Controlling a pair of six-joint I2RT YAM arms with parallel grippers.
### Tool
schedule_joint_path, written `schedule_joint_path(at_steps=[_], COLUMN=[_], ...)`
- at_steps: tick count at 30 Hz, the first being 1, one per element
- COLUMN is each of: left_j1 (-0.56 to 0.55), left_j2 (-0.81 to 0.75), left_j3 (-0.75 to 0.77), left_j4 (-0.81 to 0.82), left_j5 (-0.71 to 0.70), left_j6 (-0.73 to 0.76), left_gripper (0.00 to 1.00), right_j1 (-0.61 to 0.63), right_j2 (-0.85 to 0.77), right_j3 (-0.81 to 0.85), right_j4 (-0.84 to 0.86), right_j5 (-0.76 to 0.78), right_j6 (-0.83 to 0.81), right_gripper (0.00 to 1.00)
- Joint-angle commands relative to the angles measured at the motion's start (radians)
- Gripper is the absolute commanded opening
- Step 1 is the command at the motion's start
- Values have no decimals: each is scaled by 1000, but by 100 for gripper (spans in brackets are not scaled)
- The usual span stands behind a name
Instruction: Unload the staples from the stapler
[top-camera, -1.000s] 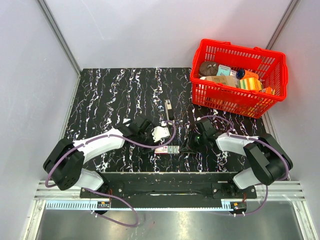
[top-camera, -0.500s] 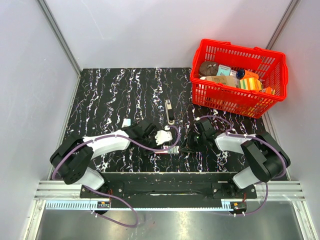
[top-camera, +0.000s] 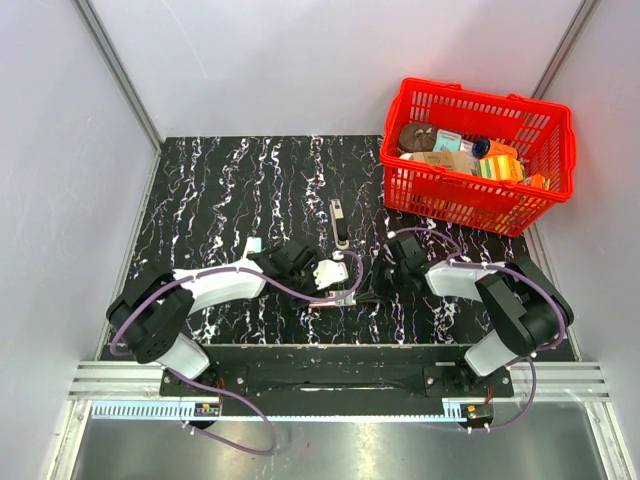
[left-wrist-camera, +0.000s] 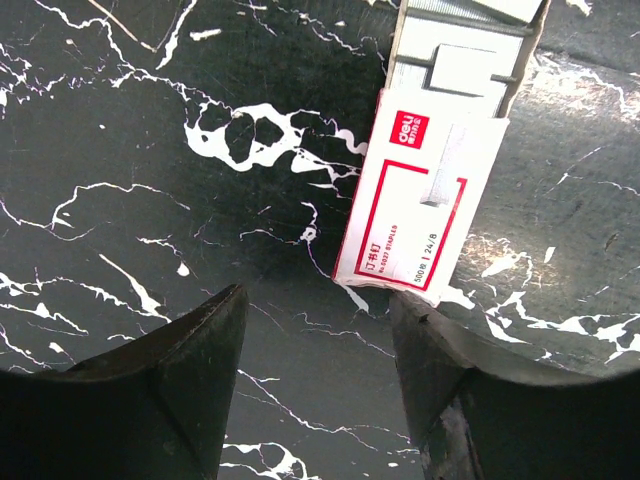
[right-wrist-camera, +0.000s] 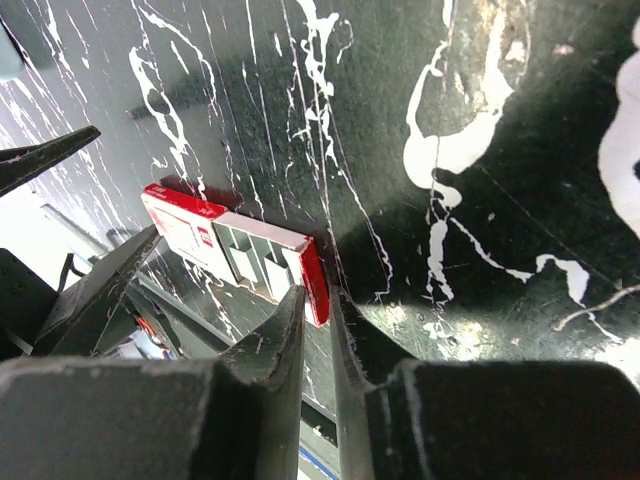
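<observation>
The stapler is a small dark and silver bar lying on the black marble table, beyond both grippers and apart from them. A red and white staple box lies near the front edge. In the left wrist view the box has its grey tray slid part way out. My left gripper is open and empty, just short of the box's end. My right gripper is narrowly shut, with the box's red end between its fingertips. In the top view the two grippers, left and right, flank the box.
A red basket of groceries stands at the back right. A small pale object lies beside the left arm. The table's front edge runs just below the box.
My left gripper has moved right and down toward the staple box. My right gripper has shifted slightly left toward the box. The stapler has not moved.
</observation>
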Motion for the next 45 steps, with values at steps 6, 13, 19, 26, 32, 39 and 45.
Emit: schedule_joint_path(at_steps=[6,13,19,26,32,39,45], left_j1=[-9,-11,-14,-14,-16,-16,-16], left_j2=[18,21,18,16,12,10,4], left_j3=[34,31,30,20,25,19,45], left_j4=[18,16,16,18,16,16,-2], left_j5=[-30,-33,-36,-46,-48,-53,-17], left_j6=[0,0,-2,3,3,8,-14], left_gripper=[63,63,63,62,62,62,62], right_j1=[83,128,140,140,140,137,138], right_j2=[76,99,137,128,142,101,126], right_j3=[70,81,70,50,27,-26,0], right_j4=[-6,55,146,189,239,222,233], right_j5=[29,16,-26,-43,-76,-57,-53], right_j6=[-27,12,47,55,73,68,71], right_gripper=[20,20,21,22,27,44,47])
